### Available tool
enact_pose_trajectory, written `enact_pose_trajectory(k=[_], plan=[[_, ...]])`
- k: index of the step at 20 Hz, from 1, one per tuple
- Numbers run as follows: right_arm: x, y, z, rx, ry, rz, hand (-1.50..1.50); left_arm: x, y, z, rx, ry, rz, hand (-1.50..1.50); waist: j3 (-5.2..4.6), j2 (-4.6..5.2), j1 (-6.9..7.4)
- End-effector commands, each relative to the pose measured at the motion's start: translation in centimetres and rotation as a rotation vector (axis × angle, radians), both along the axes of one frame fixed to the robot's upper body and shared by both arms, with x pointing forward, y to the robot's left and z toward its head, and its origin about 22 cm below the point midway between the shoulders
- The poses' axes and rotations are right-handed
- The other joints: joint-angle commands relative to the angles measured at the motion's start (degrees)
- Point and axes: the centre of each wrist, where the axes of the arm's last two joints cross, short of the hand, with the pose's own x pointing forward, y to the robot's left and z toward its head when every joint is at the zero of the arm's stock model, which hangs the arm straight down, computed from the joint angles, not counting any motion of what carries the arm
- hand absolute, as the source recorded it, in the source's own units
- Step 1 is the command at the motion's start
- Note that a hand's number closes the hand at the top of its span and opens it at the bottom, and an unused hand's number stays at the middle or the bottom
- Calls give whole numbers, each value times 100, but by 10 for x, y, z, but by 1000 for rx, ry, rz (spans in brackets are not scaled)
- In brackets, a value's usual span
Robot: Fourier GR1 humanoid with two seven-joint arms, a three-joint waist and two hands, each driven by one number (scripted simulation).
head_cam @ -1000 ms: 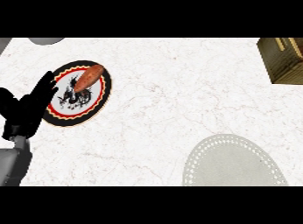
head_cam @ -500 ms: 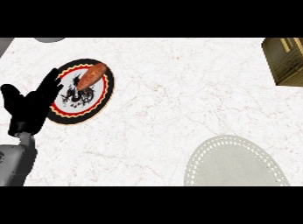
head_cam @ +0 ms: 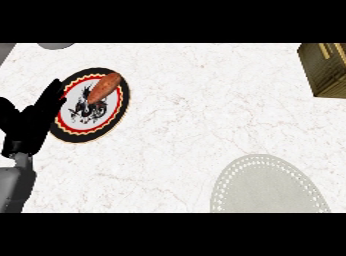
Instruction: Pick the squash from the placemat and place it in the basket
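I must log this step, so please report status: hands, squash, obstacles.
Left hand open, at placemat edge. Right hand not in view. Squash on placemat, untouched. Basket far right; nothing between.

White marble counter [head_cam: 205, 110] carries placemat [head_cam: 91, 106], basket [head_cam: 335, 70], perhaps a doily [head_cam: 268, 187].

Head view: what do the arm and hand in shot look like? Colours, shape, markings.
Only one arm shows, at lower left: a rounded grey forearm with a dark marking near the picture's left edge, narrowing at the wrist into an all-black hand with fingers and a thumb. No cables visible.
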Motion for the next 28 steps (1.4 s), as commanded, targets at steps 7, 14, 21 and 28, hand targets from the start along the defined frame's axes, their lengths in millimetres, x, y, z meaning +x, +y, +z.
enact_pose_trajectory(k=[7, 14, 21, 28], plan=[[41, -29, -61, 54, -6, 20, 150, 6, -9, -4, -19, 12, 20, 0, 3, -14, -90], [57, -40, -68, 108, 7, -149, -150, -6, 11, -8, -8, -18, -10, 0, 5, 14, 31], [63, -40, -58, 210, -87, -50, -150, -4, -4, -11, -11, -6, 1, 0, 8, 12, 6], [23, -96, -26, 562, -176, -235, -150, 6, -6, 2, -6, -20, 0, 0, 18, 39, 31]])
